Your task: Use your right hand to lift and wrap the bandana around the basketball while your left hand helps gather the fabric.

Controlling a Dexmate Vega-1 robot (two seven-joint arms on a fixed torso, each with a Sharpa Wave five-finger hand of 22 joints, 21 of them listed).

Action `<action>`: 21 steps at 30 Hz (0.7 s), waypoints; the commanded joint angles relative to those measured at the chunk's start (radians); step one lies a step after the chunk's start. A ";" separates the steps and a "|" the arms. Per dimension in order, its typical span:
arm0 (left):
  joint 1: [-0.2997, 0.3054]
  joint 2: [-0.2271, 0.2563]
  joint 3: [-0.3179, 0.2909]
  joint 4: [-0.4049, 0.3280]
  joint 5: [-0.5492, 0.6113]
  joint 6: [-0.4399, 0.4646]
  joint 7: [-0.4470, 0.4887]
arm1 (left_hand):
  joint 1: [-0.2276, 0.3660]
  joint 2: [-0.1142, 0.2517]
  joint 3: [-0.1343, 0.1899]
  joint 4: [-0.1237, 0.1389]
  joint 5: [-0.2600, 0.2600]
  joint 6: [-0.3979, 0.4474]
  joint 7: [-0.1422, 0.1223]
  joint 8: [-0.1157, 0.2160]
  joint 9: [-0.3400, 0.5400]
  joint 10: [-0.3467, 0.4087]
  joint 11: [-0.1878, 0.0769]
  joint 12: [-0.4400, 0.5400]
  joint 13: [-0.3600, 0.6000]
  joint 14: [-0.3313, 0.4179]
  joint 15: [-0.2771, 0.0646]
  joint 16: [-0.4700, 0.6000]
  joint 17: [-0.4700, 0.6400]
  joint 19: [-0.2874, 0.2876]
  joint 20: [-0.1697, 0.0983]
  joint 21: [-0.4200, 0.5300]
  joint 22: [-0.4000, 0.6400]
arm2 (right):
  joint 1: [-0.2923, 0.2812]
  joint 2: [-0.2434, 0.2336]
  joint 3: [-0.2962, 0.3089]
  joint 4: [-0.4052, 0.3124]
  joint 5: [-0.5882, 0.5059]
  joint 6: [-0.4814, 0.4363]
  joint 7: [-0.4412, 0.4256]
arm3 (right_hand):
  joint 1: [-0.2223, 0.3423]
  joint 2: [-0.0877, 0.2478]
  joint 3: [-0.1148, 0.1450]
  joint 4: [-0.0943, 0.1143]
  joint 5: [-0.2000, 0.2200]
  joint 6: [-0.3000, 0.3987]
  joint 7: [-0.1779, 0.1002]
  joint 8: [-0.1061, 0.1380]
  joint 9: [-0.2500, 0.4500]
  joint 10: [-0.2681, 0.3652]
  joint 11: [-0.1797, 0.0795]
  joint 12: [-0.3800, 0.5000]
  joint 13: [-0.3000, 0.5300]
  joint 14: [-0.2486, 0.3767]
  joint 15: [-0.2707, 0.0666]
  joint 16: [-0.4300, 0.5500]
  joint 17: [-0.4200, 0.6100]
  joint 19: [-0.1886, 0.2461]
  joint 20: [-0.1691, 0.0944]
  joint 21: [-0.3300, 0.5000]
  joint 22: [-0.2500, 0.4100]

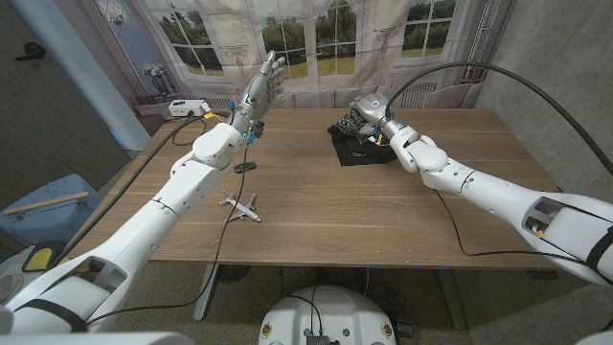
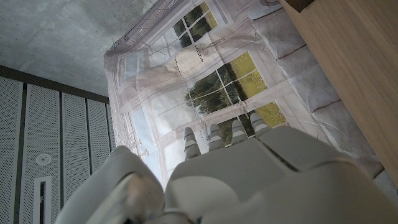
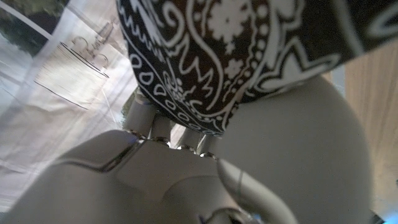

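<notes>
Right hand (image 1: 369, 107) — bandana (image 1: 356, 146) beneath

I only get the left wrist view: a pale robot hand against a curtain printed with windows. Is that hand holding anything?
Observer: No. The head view shows the left robot hand raised above the table, fingers spread, holding nothing.
Operator: Where is the other one?
Observer: The right robot hand is at a black-and-white bandana bunched on the table's far side; how firmly it grips I cannot tell.
Operator: Anything else on the table?
Observer: A small toy airplane lies beside the left arm.
</notes>
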 commanded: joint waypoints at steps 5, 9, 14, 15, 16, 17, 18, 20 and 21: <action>-0.003 -0.005 0.002 0.011 -0.006 -0.010 -0.010 | -0.004 0.004 -0.007 -0.001 0.009 0.006 0.000 0.003 0.001 -0.013 -0.003 0.002 0.003 -0.008 -0.004 0.000 0.000 -0.036 0.001 -0.003 0.001 | 0.046 0.027 -0.108 0.046 -0.193 0.020 0.075 | 0.471 0.425 0.078 -0.092 0.004 0.143 0.088 0.041 -0.007 0.007 -0.011 -0.023 -0.013 0.256 -0.463 -0.025 0.017 -0.189 -0.236 0.070 0.017; 0.001 -0.002 0.000 0.005 -0.003 -0.009 -0.003 | -0.004 0.005 -0.007 -0.001 0.010 0.007 0.000 0.003 0.001 -0.014 -0.002 0.002 0.003 -0.008 -0.003 0.000 0.000 -0.037 0.001 -0.003 0.001 | 0.055 0.045 -0.115 0.052 -0.187 0.023 0.160 | 0.463 0.393 0.074 -0.089 0.003 0.126 0.097 0.010 -0.032 -0.006 -0.001 -0.045 -0.026 0.212 -0.467 -0.061 0.006 -0.187 -0.233 0.117 0.023; 0.002 0.001 -0.001 -0.001 -0.003 -0.007 -0.004 | -0.004 0.006 -0.008 -0.001 0.010 0.007 0.001 0.003 0.001 -0.014 -0.003 0.002 0.003 -0.009 -0.004 -0.001 0.000 -0.038 0.001 -0.004 0.001 | 0.069 0.071 -0.130 0.075 -0.190 0.014 0.235 | 0.454 0.369 0.038 -0.083 0.001 0.048 0.093 -0.071 -0.072 -0.029 0.015 -0.067 -0.042 0.202 -0.473 -0.068 -0.001 -0.214 -0.228 0.187 0.031; 0.003 0.001 -0.001 -0.001 -0.002 -0.007 -0.003 | -0.004 0.006 -0.008 -0.001 0.010 0.007 0.001 0.003 0.001 -0.014 -0.003 0.002 0.003 -0.009 -0.004 0.000 0.000 -0.038 0.001 -0.004 0.001 | 0.069 0.073 -0.131 0.075 -0.187 0.012 0.243 | 0.450 0.371 0.029 -0.078 0.002 0.007 0.084 -0.116 -0.093 -0.029 0.016 -0.070 -0.048 0.199 -0.474 -0.073 -0.007 -0.234 -0.223 0.211 0.028; 0.003 0.001 -0.001 -0.003 -0.001 -0.006 -0.001 | -0.004 0.006 -0.008 -0.001 0.010 0.007 0.001 0.003 0.001 -0.015 -0.003 0.002 0.003 -0.009 -0.004 0.000 0.000 -0.038 0.001 -0.004 0.001 | 0.068 0.077 -0.130 0.075 -0.182 0.007 0.253 | 0.449 0.371 0.023 -0.078 0.004 -0.032 0.071 -0.154 -0.109 -0.046 0.029 -0.079 -0.053 0.200 -0.473 -0.075 -0.011 -0.247 -0.223 0.232 0.024; 0.003 0.002 -0.001 -0.003 -0.001 -0.006 -0.001 | -0.004 0.006 -0.008 -0.001 0.010 0.007 0.001 0.003 0.001 -0.015 -0.002 0.002 0.003 -0.009 -0.004 0.000 0.000 -0.038 0.001 -0.004 0.001 | 0.068 0.077 -0.130 0.075 -0.181 0.006 0.254 | 0.451 0.372 0.021 -0.078 0.005 -0.054 0.068 -0.173 -0.116 -0.052 0.035 -0.083 -0.056 0.201 -0.473 -0.076 -0.013 -0.252 -0.223 0.241 0.020; 0.003 0.002 0.000 -0.003 -0.001 -0.007 -0.004 | -0.004 0.006 -0.008 -0.001 0.010 0.008 0.001 0.003 0.001 -0.015 -0.003 0.002 0.003 -0.009 -0.004 0.000 0.000 -0.038 0.001 -0.004 0.001 | 0.068 0.077 -0.129 0.070 -0.176 0.003 0.271 | 0.449 0.373 0.013 -0.076 0.007 -0.139 0.049 -0.240 -0.139 -0.050 0.037 -0.087 -0.065 0.201 -0.474 -0.077 -0.018 -0.265 -0.219 0.264 0.006; 0.002 0.003 0.000 -0.004 0.001 -0.004 -0.002 | -0.004 0.007 -0.008 -0.001 0.011 0.009 0.001 0.004 0.001 -0.016 -0.003 0.001 0.003 -0.010 -0.004 0.000 0.000 -0.039 0.001 -0.004 0.001 | 0.067 0.076 -0.130 0.066 -0.178 -0.007 0.280 | 0.421 0.372 0.001 -0.063 0.009 -0.198 0.017 -0.291 -0.155 -0.061 0.033 -0.093 -0.071 0.193 -0.474 -0.089 -0.029 -0.284 -0.207 0.272 -0.014; 0.000 0.003 0.000 -0.003 0.000 -0.005 -0.005 | -0.004 0.007 -0.008 -0.001 0.011 0.010 0.001 0.004 0.001 -0.016 -0.003 0.001 0.003 -0.009 -0.004 0.000 0.000 -0.039 0.001 -0.004 0.001 | 0.066 0.074 -0.128 0.060 -0.176 -0.011 0.284 | 0.353 0.383 -0.013 -0.027 0.017 -0.214 -0.007 -0.321 -0.166 -0.084 0.021 -0.105 -0.079 0.170 -0.469 -0.117 -0.052 -0.294 -0.200 0.267 -0.041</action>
